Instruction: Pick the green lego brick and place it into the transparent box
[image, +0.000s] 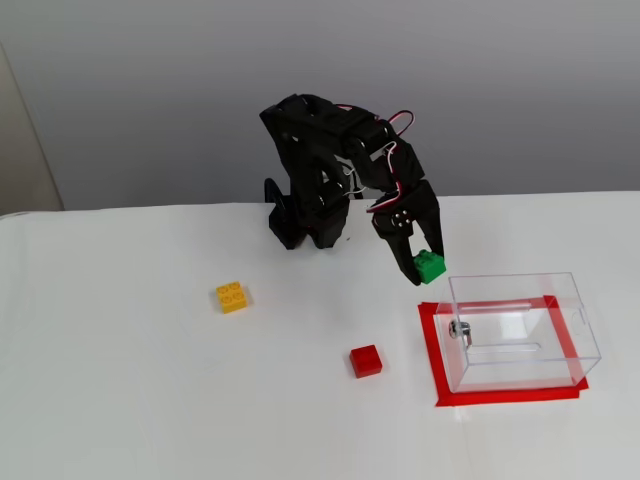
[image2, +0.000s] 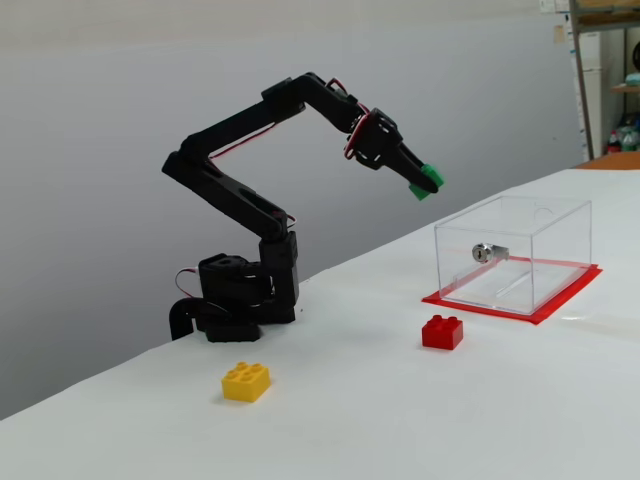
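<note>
We saw the gripper (image: 428, 268) clamped on the green brick (image: 429, 266), held in the air well above the white desk (image: 140, 390), just left of the clear box (image: 520, 330) in a fixed view (image2: 427, 180). The box sat on a red tape frame (image: 432, 350). A red brick (image: 366, 360) lay on the desk left of the box, a yellow brick (image: 232, 296) farther left. Nothing stood between brick and box.
</note>
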